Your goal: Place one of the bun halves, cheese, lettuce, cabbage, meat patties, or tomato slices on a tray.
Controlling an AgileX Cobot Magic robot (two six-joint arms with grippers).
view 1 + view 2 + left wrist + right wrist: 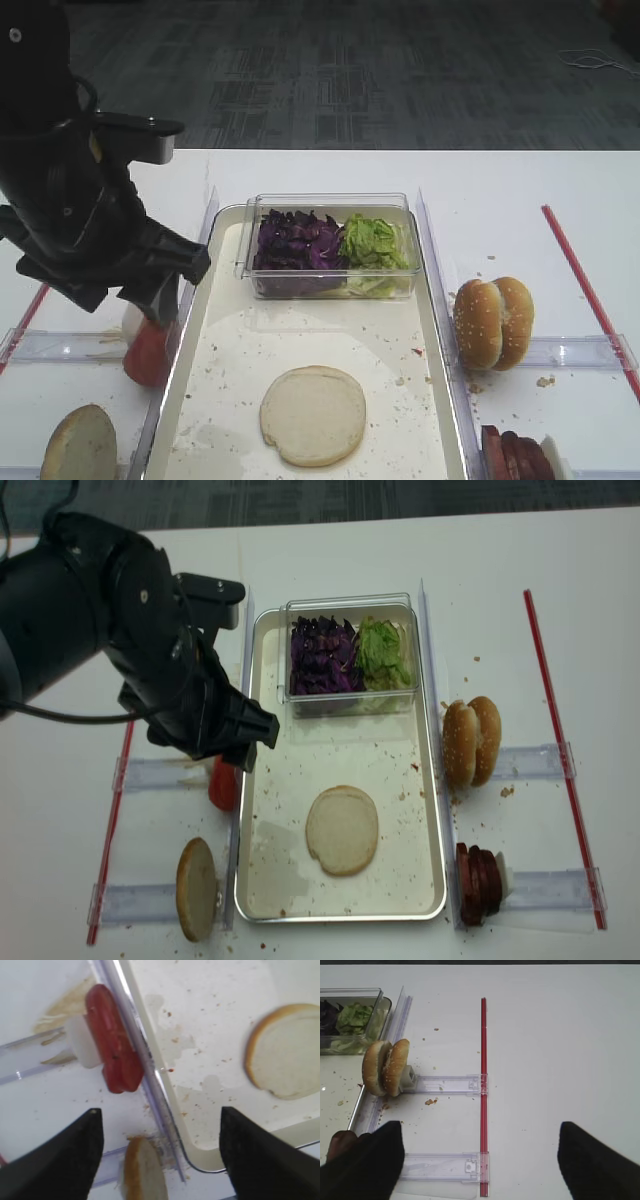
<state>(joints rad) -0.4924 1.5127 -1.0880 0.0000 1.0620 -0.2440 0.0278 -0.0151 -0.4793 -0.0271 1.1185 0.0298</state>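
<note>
- My left gripper (157, 1152) hangs over the left rim of the long cream-white tray (262, 810), jaws spread apart with nothing between them.
- Straight below it, red glossy tomato slices (112, 1040) stand on edge on the white counter (520, 200), touching the outside of the tray's left rim, against a small white block (85, 1047) on a clear plastic rail (30, 1060).
- A plain tan bun half (313, 414) lies cut face up inside the tray, toward its near end.
- A small clear plastic box (330, 205) sits at the tray's far end: dark purple shredded cabbage (295, 243) left, light green shredded lettuce (372, 240) right.
- A second tan bun half (197, 888) stands on edge beyond the tray's near-left corner.
- My right gripper (477, 1152) hovers over bare counter by a red strip (483, 1085), jaws wide, empty.
- Sesame-seeded bun halves (493, 322) stand right of the tray; reddish-brown meat patties (478, 882) near its near-right corner.
</note>
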